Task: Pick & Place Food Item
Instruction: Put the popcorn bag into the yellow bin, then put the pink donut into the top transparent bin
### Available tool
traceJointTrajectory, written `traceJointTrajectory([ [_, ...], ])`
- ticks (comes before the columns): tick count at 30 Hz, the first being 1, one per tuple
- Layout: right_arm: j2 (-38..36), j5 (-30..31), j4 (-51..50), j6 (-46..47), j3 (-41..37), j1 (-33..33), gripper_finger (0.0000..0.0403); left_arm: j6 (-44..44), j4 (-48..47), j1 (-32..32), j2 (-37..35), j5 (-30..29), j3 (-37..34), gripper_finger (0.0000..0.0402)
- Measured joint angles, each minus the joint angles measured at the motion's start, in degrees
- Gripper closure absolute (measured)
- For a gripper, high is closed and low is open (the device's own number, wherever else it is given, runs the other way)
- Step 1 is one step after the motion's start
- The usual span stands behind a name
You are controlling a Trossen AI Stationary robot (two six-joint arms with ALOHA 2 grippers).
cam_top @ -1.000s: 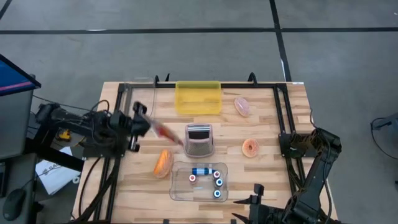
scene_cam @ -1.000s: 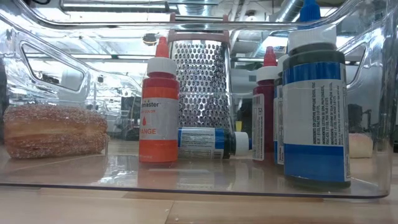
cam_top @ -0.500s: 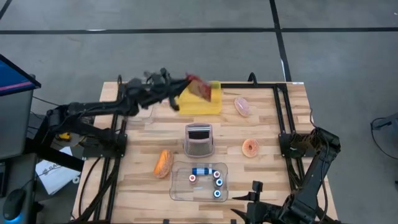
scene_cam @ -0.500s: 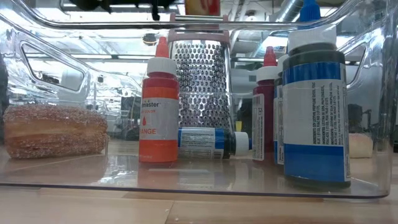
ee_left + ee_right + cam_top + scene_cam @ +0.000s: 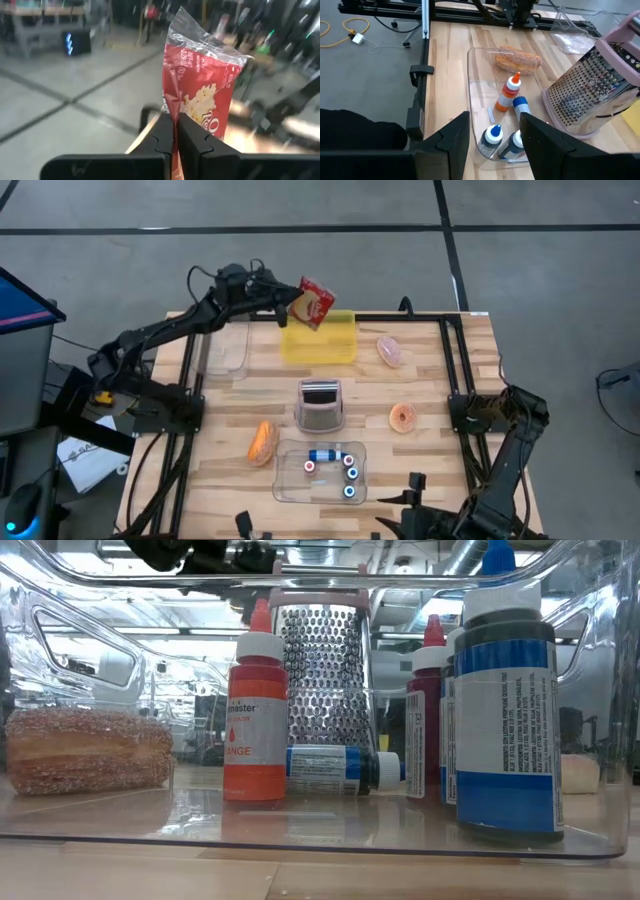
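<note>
A red snack bag (image 5: 314, 302) with a clear top hangs in the air over the far left corner of the yellow bin (image 5: 322, 343). My left gripper (image 5: 288, 307) is shut on it; the left wrist view shows the bag (image 5: 202, 90) rising past the shut fingers. In the low view only a dark piece of the left arm (image 5: 190, 552) shows at the top. My right gripper (image 5: 495, 135) stands open with nothing between its fingers, above the near edge of the table (image 5: 408, 500), looking over the clear tray (image 5: 480, 95). My left gripper pinches one side edge of the bag (image 5: 173, 116) between its two fingers. The fingers lie about level and come from the table's left. The bag is lifted clear, standing tilted above the yellow bin, and touches nothing else.
A steel grater (image 5: 320, 406) with a pink top stands mid-table. Near it, the clear tray (image 5: 285, 480) holds several small bottles. A sugared bun (image 5: 262, 442), an orange-tan donut (image 5: 403, 417) and a pink pastry (image 5: 389, 351) lie on the wood. A clear tub (image 5: 226, 348) sits far left.
My left gripper has swung from the table's left middle toward the far edge and to the right, staying shut on the red bag. It has tipped up to nearly level. The bag has travelled with it, clear of the table, to above the yellow bin's far left corner.
</note>
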Motion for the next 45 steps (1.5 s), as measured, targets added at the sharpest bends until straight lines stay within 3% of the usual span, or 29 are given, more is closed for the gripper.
traceJointTrajectory([
  [16, 0.0, -0.3, 0.2, 2.0, 0.0, -3.4, 0.0239, 8.9, -8.2, 4.6, 14.4, 5.4, -0.1, 0.0400],
  [28, 0.2, -1.3, 1.0, 2.0, 0.0, -6.2, 0.0239, 9.6, -9.3, 7.6, 16.1, 12.7, -0.2, 0.0398],
  [33, 0.3, -1.3, 2.1, 2.0, 0.0, -6.2, 0.0239, 9.7, -9.2, 7.3, 16.1, 12.9, -0.2, 0.0392],
  [37, 0.3, -1.3, 2.0, 3.4, 0.0, -6.1, 0.0239, 9.1, -8.0, 7.3, 16.1, 12.9, -0.2, 0.0361],
  [45, 0.3, -1.1, 1.9, 4.1, 0.0, -5.6, 0.0239, 7.5, -5.8, 7.3, 15.6, 12.8, -0.2, 0.0247],
])
